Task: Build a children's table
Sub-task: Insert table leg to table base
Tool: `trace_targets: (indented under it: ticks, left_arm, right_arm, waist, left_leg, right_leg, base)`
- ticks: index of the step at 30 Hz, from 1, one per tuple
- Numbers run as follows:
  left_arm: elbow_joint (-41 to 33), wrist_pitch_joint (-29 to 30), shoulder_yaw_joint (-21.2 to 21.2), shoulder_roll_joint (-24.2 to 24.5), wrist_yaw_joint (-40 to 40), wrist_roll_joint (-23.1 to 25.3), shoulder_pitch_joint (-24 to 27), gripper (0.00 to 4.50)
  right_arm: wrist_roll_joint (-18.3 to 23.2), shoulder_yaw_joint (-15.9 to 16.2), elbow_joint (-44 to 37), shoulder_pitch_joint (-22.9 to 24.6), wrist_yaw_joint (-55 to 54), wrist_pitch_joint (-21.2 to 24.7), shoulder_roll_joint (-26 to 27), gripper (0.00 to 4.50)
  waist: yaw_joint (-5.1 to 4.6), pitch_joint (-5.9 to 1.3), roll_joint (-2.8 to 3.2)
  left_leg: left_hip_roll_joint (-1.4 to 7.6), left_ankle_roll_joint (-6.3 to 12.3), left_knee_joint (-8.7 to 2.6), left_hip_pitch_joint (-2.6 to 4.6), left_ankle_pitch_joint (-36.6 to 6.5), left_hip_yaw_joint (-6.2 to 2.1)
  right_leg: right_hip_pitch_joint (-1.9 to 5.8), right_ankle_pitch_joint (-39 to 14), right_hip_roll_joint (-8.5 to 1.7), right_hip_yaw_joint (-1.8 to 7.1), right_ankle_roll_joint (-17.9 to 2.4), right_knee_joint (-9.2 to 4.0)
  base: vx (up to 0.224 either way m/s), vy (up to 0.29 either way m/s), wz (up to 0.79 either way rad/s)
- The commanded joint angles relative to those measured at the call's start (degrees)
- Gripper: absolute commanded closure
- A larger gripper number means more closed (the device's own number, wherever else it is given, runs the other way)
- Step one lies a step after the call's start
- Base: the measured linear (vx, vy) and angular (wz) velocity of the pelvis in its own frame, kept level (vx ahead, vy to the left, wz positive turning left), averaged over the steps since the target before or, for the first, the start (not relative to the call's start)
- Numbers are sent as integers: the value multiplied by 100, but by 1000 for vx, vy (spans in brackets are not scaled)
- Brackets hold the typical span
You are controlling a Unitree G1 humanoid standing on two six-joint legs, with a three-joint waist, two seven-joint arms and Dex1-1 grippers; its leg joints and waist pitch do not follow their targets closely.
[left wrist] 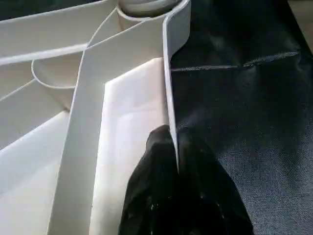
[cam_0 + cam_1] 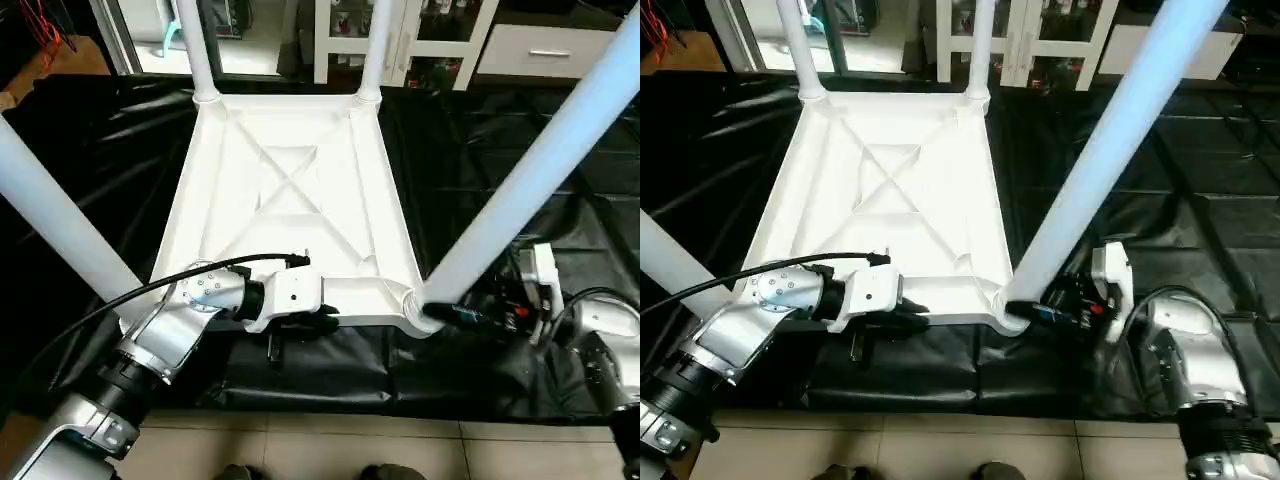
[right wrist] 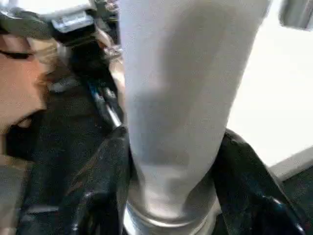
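On the black sheet (image 2: 480, 150) spread over a work table, my children's table lies upside down: its white square top (image 2: 290, 200) shows its diagonal-ribbed underside, with four white tube legs standing up from the round corner sockets. Two far legs (image 2: 378, 50) rise by a white glass-door cabinet (image 2: 440, 40); the two near legs slant towards me, one at my left (image 2: 60, 225), one at my right (image 2: 530, 170). My left gripper (image 1: 173, 147) has its black fingers pressed together on the thin near rim of the top, pinching that wall between them. My right gripper (image 3: 171, 186) has its fingers set apart around the base of the near right leg, one either side, clamped just above its socket. I judge the plastic light, stiff and smooth, so likely slippery; the rim and the low end of a leg look like the sound places to hold, since a long leg gripped high would lever against its socket. Leg tops are cut off at the picture edges, and whether this leg is fully seated in its socket I cannot make out
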Motion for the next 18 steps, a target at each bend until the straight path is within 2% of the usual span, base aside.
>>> trace_targets:
  ticks: [1,4,9,10,12,15,18]
  left_arm:
    - [243,38,-160,67,11,322,25,450]
    - [279,-16,-153,105,8,332,34,450]
    - [276,-8,-130,132,-1,320,34,450]
    - [283,-7,-123,132,3,317,27,450]
    - [283,-7,-123,132,3,317,27,450]
    - [257,11,-108,153,-19,288,44,450]
    - [256,6,-113,159,-28,287,47,450]
  right_arm:
    - [-373,8,368,23,-379,-57,-7,251]
    - [-384,-54,499,-83,-582,-154,77,251]
    - [-387,68,476,-38,-499,-141,144,251]
    - [-439,113,468,5,-473,-215,169,251]
    - [-439,113,468,5,-473,-215,169,251]
    - [-765,520,527,244,-185,-317,111,251]
    - [-818,584,570,245,-152,-284,67,252]
  waist:
    - [-54,-290,-39]
    - [-90,-285,-46]
    - [-143,-295,-40]
    - [-151,-296,-81]
    - [-145,-293,-58]
    - [-138,-279,-55]
    - [-155,-269,-59]
  left_leg:
    - [94,348,-358,79,-1229,-21]
    - [92,314,-361,81,-1349,-27]
    - [94,376,-353,65,-1259,-35]
    - [93,411,-346,60,-1207,-28]
    - [93,428,-348,61,-1186,-32]
    - [96,444,-347,66,-1218,-27]
    - [93,420,-356,56,-1275,-35]
  right_leg:
    - [173,-814,-283,162,-1557,-479]
    - [161,-1047,-285,167,-1493,-500]
    - [171,-939,-282,164,-1508,-487]
    - [172,-845,-275,162,-1527,-479]
    - [170,-835,-282,163,-1535,-473]
    - [159,-903,-287,167,-1521,-484]
    - [162,-967,-279,162,-1490,-492]
  base:
    - [0,0,0]
    - [0,0,0]
    - [0,0,0]
    - [0,0,0]
    - [0,0,0]
    - [0,0,0]
    - [0,0,0]
